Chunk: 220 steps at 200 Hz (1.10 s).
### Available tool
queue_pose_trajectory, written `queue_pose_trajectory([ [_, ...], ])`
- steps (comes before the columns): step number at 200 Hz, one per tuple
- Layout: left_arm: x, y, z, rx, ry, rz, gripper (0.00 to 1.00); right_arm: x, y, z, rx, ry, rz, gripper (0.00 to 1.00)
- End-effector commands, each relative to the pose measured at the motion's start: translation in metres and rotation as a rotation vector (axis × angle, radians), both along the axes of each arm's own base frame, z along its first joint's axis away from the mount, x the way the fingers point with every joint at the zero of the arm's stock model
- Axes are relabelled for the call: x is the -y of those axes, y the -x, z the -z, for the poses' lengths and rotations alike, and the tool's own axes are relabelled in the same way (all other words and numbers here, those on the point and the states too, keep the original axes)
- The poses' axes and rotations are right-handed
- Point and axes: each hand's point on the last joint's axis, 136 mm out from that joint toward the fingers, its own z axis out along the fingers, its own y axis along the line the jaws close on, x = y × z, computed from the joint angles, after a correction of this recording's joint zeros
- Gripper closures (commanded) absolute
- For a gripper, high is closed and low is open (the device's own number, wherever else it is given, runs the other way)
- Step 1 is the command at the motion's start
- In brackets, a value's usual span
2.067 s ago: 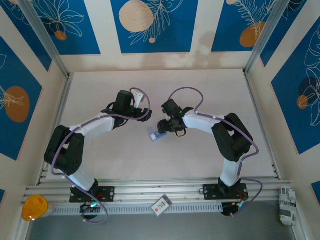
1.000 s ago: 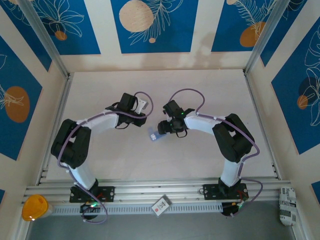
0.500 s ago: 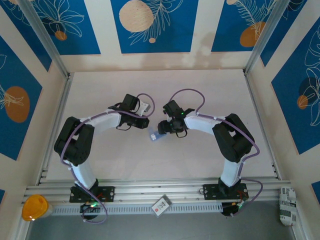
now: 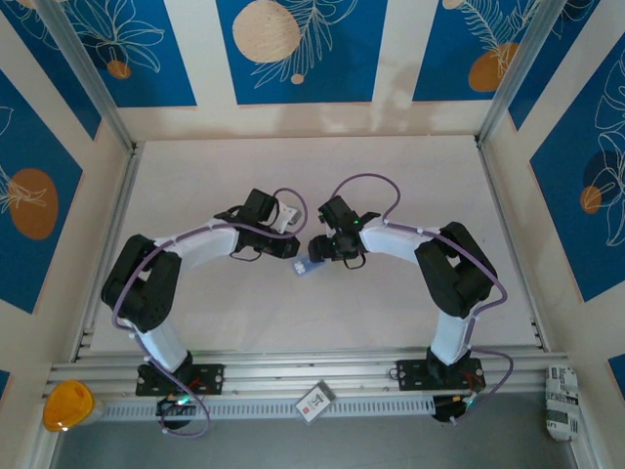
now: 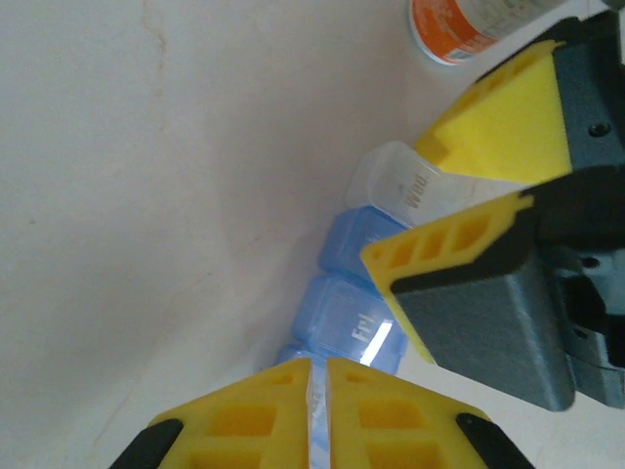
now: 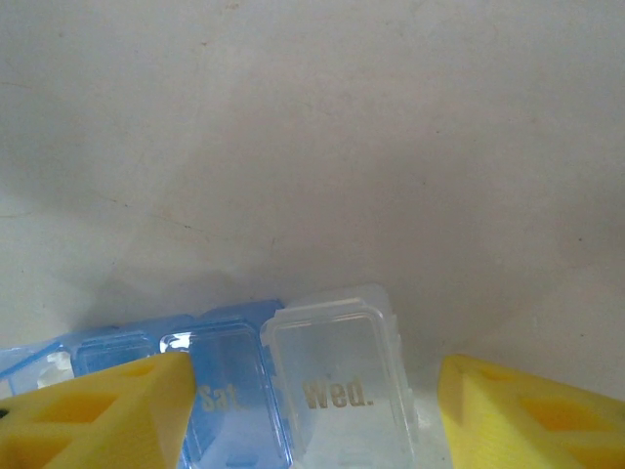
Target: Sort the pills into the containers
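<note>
The containers are one short pill box [image 4: 305, 267] flat on the table, with blue compartments and a clear end one marked "Wed." [image 6: 337, 386]. My left gripper [image 4: 292, 248] sits at its blue end. In the left wrist view the left gripper [image 5: 319, 401] is nearly shut and empty above the box, beside the "Fri" compartment [image 5: 354, 322]. My right gripper [image 4: 318, 252] stands open over the clear end. In the right wrist view the right gripper [image 6: 312, 415] has one finger [image 6: 107, 415] over "Sat" and the other just clear of "Wed." I see no loose pills.
A small orange bottle [image 5: 467, 23] lies just beyond the box, behind the right gripper's fingers [image 5: 498, 112]. A yellow cup [image 4: 66, 405] and a small card [image 4: 314, 401] sit off the table at the near rail. Bare table lies to the far side and left.
My left arm has swung right and down until its gripper reached the blue end of the pill box. The right arm and the box have stayed put.
</note>
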Motion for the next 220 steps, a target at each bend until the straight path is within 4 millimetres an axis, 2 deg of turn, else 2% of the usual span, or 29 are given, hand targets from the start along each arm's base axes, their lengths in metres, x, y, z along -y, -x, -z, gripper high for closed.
queue_pose_trajectory([
  [1,0.007,0.016,-0.005,-0.025,0.03,0.029,0.87,0.006,0.017,0.013,-0.062,0.035,-0.004,0.33],
  [151,0.015,0.047,0.028,-0.111,0.003,0.059,0.88,0.005,0.017,0.012,-0.064,0.035,-0.001,0.34],
  [220,0.016,0.05,0.041,-0.123,-0.025,0.063,0.89,0.005,0.016,0.011,-0.059,0.034,-0.003,0.34],
])
